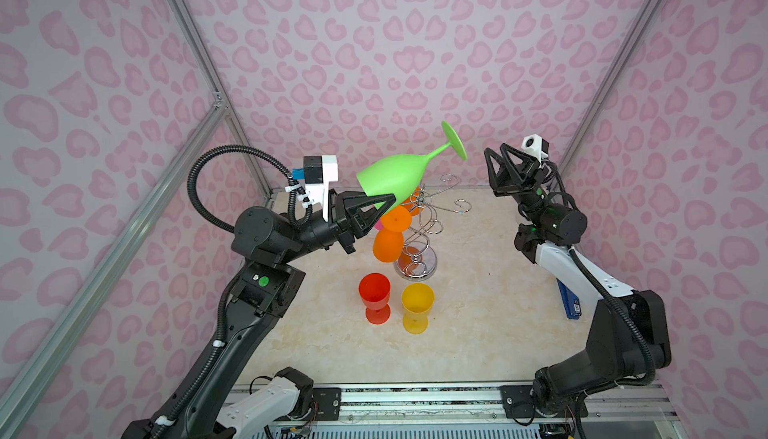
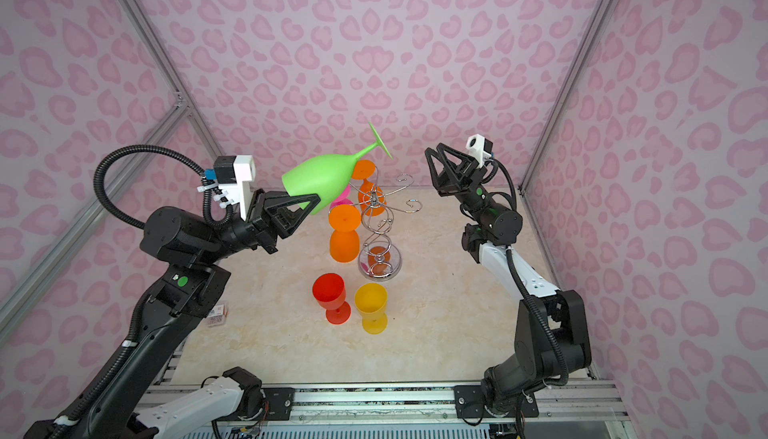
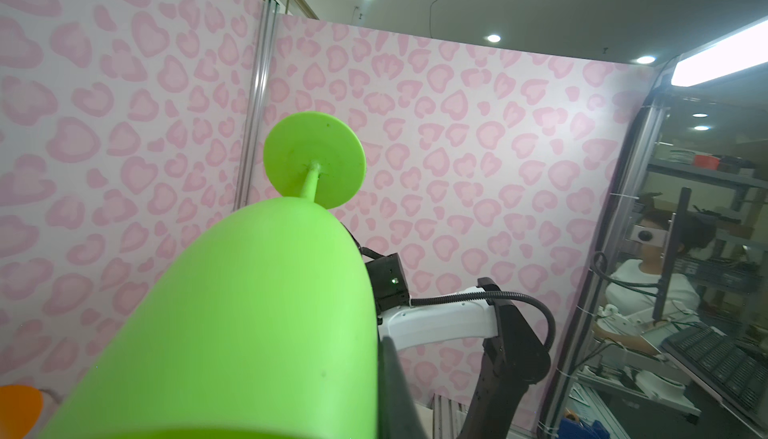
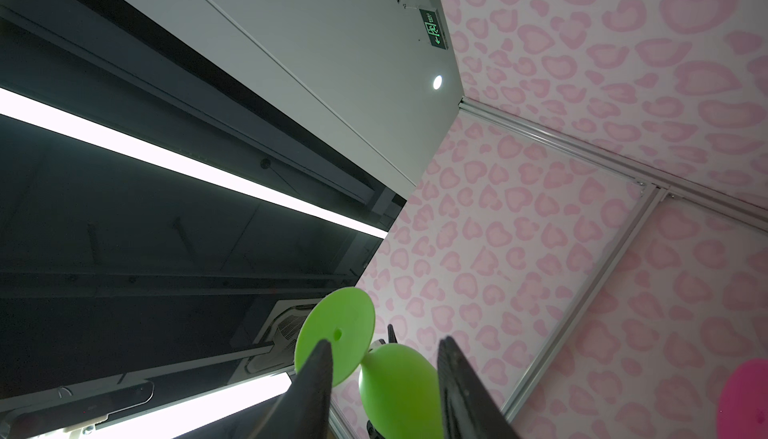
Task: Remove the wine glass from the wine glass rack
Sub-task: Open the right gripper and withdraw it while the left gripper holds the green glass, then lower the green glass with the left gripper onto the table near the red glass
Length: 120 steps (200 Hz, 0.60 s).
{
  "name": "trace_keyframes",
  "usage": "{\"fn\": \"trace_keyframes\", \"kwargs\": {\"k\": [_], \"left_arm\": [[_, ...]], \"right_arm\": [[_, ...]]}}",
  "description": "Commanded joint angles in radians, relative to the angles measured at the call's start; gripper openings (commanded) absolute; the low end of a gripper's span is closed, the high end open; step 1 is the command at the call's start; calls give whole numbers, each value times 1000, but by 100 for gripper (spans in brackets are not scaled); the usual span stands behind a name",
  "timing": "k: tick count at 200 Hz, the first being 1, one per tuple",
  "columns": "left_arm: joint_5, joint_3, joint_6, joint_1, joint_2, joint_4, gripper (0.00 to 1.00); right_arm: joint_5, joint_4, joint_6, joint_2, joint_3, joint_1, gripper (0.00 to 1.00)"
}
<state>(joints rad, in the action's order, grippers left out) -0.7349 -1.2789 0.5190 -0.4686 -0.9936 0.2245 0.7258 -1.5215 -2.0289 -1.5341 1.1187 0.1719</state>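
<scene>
Aluminium rail (image 1: 415,395) fronts a marbled tabletop (image 1: 498,312) inside pink heart-print walls (image 1: 374,42). In both top views the green wine glass (image 1: 395,179) tilts above the wine glass rack (image 1: 419,233), clear of its hooks, left jaws pinching its rim; right jaws, spread, stand apart from its foot. Left wrist view: bowl looms (a seated person (image 3: 648,291) beyond). Right wrist view: ceiling lights (image 4: 187,166), foot past spread tips.

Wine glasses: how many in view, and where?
6: green glass in the left claw; near orange glass, far orange glass and half-hidden pink glass on the rack; red glass and yellow glass on the table. More may be hidden.
</scene>
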Motion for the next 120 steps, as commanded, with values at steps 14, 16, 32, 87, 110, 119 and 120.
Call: {"fn": "trace_keyframes", "kwargs": {"k": [14, 16, 32, 87, 110, 119, 120], "left_arm": [[339, -53, -191, 1, 110, -353, 2], [358, -56, -196, 1, 116, -365, 2], [504, -92, -233, 1, 157, -486, 2], [866, -195, -231, 1, 171, -884, 2], [965, -198, -192, 2, 140, -1020, 2], [996, -187, -175, 2, 127, -1062, 2], [1000, -187, -174, 2, 124, -1067, 2]], "right_arm": [[95, 49, 133, 39, -14, -33, 40], [101, 67, 147, 45, -15, -35, 40], [147, 265, 325, 106, -24, -46, 40], [-35, 1500, 1274, 351, 131, -46, 41], [-143, 1661, 1396, 384, 151, -57, 41], [-154, 1680, 1407, 389, 142, -65, 41], [-156, 1681, 1408, 389, 141, -66, 41]]}}
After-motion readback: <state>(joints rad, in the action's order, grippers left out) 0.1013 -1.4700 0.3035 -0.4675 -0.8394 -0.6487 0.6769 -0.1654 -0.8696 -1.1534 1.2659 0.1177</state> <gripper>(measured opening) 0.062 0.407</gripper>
